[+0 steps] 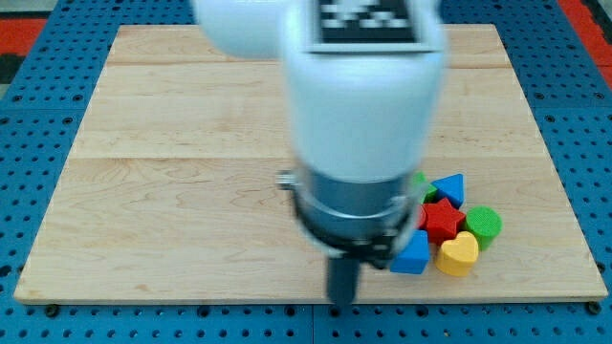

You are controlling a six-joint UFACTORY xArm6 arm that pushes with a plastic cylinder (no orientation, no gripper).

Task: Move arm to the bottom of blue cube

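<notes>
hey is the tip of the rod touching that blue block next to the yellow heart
Apart. The camera view shows bare board between my tip and the blue block, which sits up and to the view's right, against the yellow heart.

No readable text; only a black-and-white marker pattern (368,19) on the arm (359,105).

Robotics lab — blue pegboard bench (29,143), wooden board (172,191), fiducial tag (368,19).
</notes>
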